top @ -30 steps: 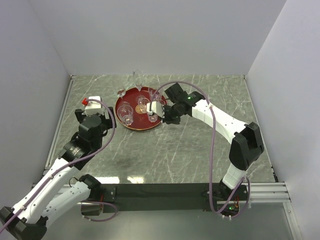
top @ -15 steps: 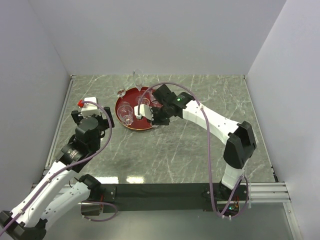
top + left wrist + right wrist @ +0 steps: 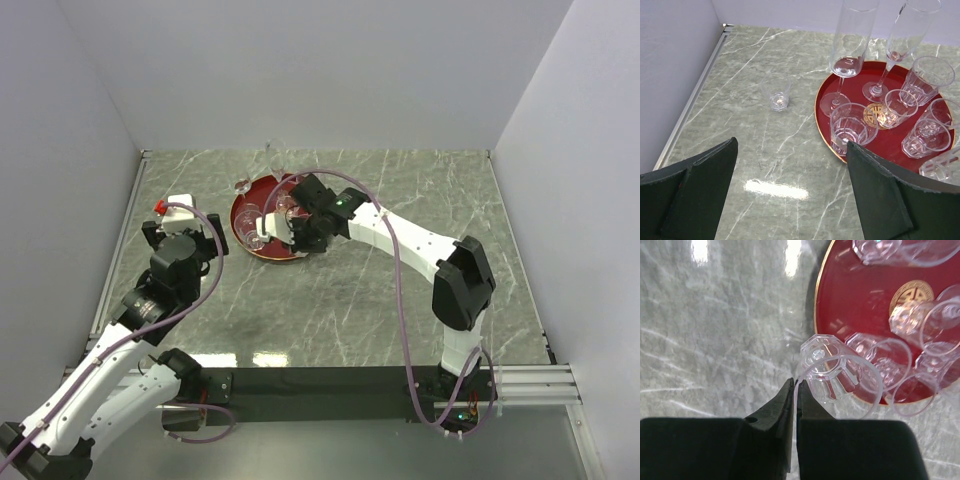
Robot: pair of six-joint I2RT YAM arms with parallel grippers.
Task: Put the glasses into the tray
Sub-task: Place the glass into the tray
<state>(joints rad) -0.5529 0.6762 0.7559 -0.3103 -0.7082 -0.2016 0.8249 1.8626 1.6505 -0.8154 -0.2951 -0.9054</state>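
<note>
Surveying the enclosure showed a desk of grey-green marble pattern with pale veins, polished enough to throw back bright patches of overhead light at its near side. Plain white walls closed it in on the left, the far and the right sides. A metal rail ran along the desk's left edge, and a black bar carrying both arm bases lay across the near edge.

The tray, dark red with a gold rim line and a gold emblem, sat on the far left-centre of the desk. Most of the glasses stood upright inside it: several short faceted tumblers and two stemmed glasses at its far side. One small glass stood on the bare desk just left of the tray, apart from it.

The right arm reached across to the tray's right rim. The right end effector was closed, pinching the thin wall of a tumbler between its fingertips. That tumbler was tilted, its mouth towards the wrist camera, and straddled the tray's rim in view. Whether it touched the tray could not be determined.

The left end effector hung over the desk near and left of the tray, its jaws spread wide and empty.
</note>
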